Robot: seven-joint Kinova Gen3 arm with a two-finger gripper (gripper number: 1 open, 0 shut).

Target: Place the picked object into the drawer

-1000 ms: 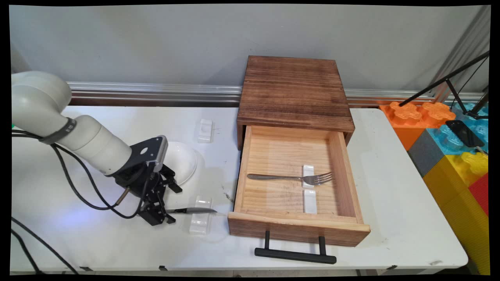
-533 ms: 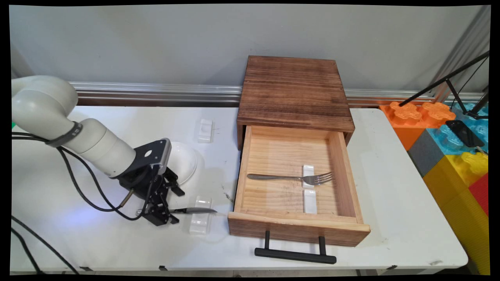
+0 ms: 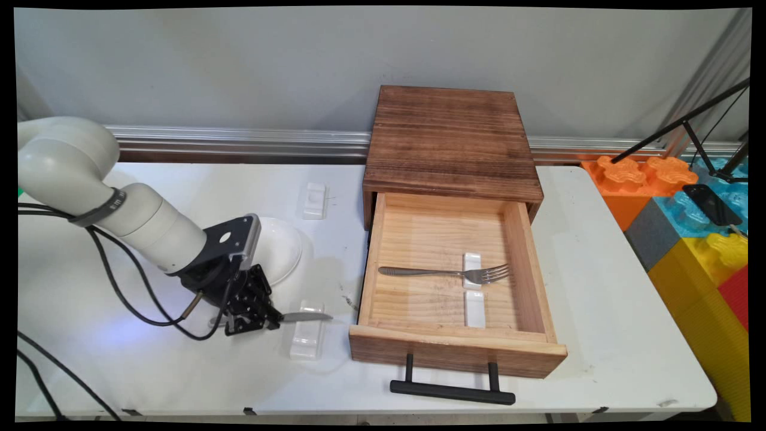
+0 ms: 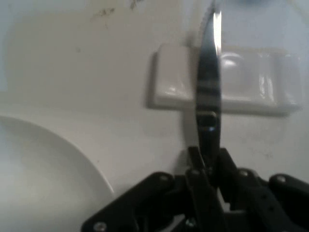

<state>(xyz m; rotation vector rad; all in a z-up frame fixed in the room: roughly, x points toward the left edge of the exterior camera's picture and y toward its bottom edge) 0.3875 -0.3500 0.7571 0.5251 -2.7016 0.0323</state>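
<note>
Main view, left of centre: gripper (image 3: pixel 258 316) covers the knife (image 3: pixel 306 316) handle; only the blade and the handle's tail end show. Wrist hides the left part of the plate (image 3: pixel 281 248).

Hand view: knife (image 4: pixel 208 92) tip cut off by the top edge; handle hidden between the fingers (image 4: pixel 197 166). Blade crosses the rest (image 4: pixel 227 79) and hides its middle. Plate (image 4: pixel 43 179) cut off by the left and bottom edges. Gripper linkage cut off at the bottom.

Far right of main view: blocks (image 3: pixel 694 221) and tripod (image 3: pixel 688 126) run out of frame.

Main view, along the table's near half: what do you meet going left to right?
Tool shut on the knife → white cutlery rest under the blade → open wooden drawer → fork lying across a second rest inside it.
</note>
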